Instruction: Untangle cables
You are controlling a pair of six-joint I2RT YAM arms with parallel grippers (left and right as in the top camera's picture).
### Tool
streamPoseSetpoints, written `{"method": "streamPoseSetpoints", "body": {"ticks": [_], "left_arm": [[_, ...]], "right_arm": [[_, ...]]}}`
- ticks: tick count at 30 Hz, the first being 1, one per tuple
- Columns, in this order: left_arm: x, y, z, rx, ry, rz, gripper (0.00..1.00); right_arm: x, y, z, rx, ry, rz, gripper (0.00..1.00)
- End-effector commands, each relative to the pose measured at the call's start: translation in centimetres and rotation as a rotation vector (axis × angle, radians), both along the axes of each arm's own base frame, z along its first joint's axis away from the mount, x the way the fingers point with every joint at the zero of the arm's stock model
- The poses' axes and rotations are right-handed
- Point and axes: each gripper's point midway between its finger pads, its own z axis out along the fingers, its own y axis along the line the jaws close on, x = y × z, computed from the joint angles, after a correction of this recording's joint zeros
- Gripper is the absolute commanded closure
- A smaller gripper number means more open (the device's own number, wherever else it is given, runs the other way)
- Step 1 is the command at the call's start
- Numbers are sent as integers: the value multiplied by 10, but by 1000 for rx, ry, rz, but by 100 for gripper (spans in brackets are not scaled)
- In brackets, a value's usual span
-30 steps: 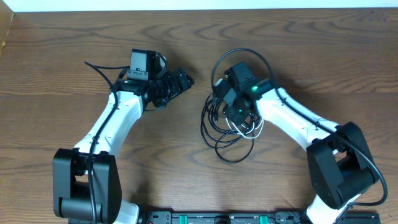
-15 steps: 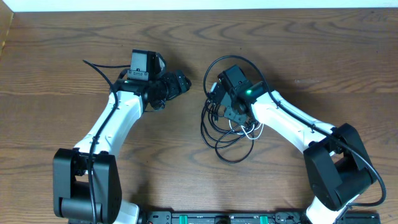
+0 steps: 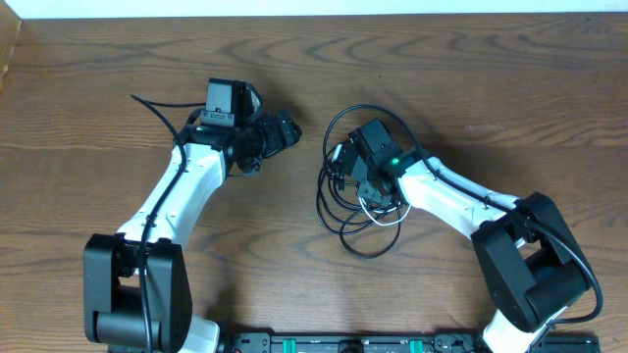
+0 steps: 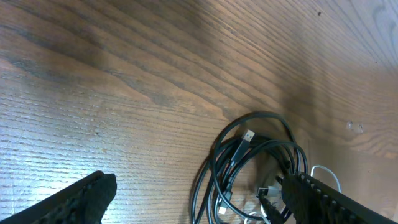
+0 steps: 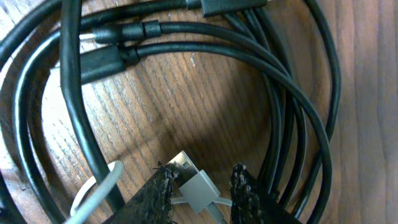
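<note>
Since the earlier frame the right arm has come down a little toward the worktop [image 3: 491,78]. The top black loop, which then reached well up the worktop, now lies lower and tighter around the wrist. The left arm sits much as it did, only a little nearer its own side.

The right fingers [image 5: 163,190] are partly open around a white plug [image 5: 199,188]. Its pale body sits between the two dark pads, and its metal end points up and to the left, just above the wood. A curl of the white cable [image 5: 93,194] shows at the lower left of the right wrist view, beside the left pad.

The black cables [image 5: 73,93] arc around the fingers on all sides. Several strands run bunched together down the right of that view, and one thick strand crosses down the left. Two black connector bodies lie near the top left of that view.

From overhead, the cables [image 3: 363,254] lie as one heap of overlapping loops on the worktop. The heap is right of centre, partly beneath the right wrist and spreading toward the robot.

The left fingers [image 4: 87,194] are spread wide and hold nothing. They are clear of the heap and aimed toward it. In their view a black cable's small metal plug [image 4: 247,135] points up inside the nearest loop. A white loop [image 4: 326,169] peeks out by the right finger.
</note>
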Motion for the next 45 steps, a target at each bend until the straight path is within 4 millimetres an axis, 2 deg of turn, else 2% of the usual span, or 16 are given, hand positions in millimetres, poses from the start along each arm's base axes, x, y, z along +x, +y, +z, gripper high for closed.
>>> {"method": "streamPoseSetpoints", "body": {"ticks": [1,9,13,19,23,24,26,27,28,32,35,39,40,43,45], "left_arm": [[1,2,1,19,-11,-8,9],[1,2,1,19,-11,-8,10],[1,2,1,19,-11,-8,10],[1,2,1,19,-9,-8,10],[1,2,0,19,-8,-8,10],[1,2,1,19,-8,-8,10],[1,2,0,19,-8,-8,10],[1,2,1,19,-8,-8,9],[1,2,1,19,-8,-8,9],[1,4,0,28,-10,-2,10],[2,7,-1,38,-9,8,10],[2,8,3,-27,1,3,10],[1,7,7,-76,6,-7,10],[-3,1,23,-239,16,-50,10],[-6,-6,45,-407,0,-109,10]], "right_arm": [[-1,0,-5,0,-11,32,66],[12,2,-3,31,-66,20,57],[16,5,-1,44,-86,20,56],[14,-2,-6,34,-71,8,57],[5,-9,-22,2,-20,4,63],[2,-11,-26,-7,-5,3,67],[-3,-15,-33,-26,26,2,81],[-7,-17,-35,-35,41,2,96],[-9,-18,-36,-40,49,3,99],[-4,-11,-29,9,33,-80,99],[8,1,-4,82,-24,-140,99],[28,15,59,244,-129,-246,99],[28,21,82,312,-150,-240,99],[21,32,132,482,-161,-210,99],[11,37,176,649,-154,-180,99]]}}
